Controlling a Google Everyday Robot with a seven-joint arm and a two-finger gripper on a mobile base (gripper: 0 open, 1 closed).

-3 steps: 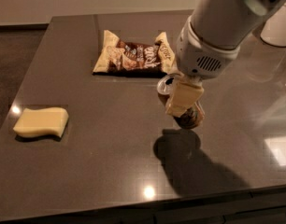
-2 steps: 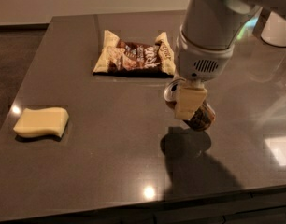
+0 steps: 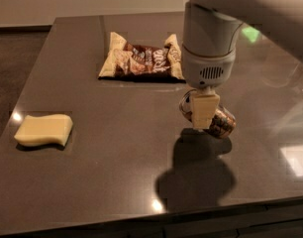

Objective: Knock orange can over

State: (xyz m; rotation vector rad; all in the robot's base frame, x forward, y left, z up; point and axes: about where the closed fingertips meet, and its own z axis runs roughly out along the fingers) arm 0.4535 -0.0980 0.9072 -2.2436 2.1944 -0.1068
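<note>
The orange can (image 3: 222, 124) is in the air above the dark table (image 3: 117, 148), right of centre. It is leaning far over or on its side, with its brownish body and pale lettering pointing to the lower right and its silver end (image 3: 184, 104) to the left. My gripper (image 3: 205, 111) hangs straight down from the grey wrist. Its cream tip is right in front of the can, touching or almost touching it, and hides the can's middle.
A brown-and-cream chip bag (image 3: 141, 58) lies flat at the back, just behind the gripper. A yellow sponge (image 3: 43, 130) lies near the left edge. The table's front edge runs close below the arm's shadow.
The gripper has moved right and a little toward the front. The can has moved right with it and tipped further over.
</note>
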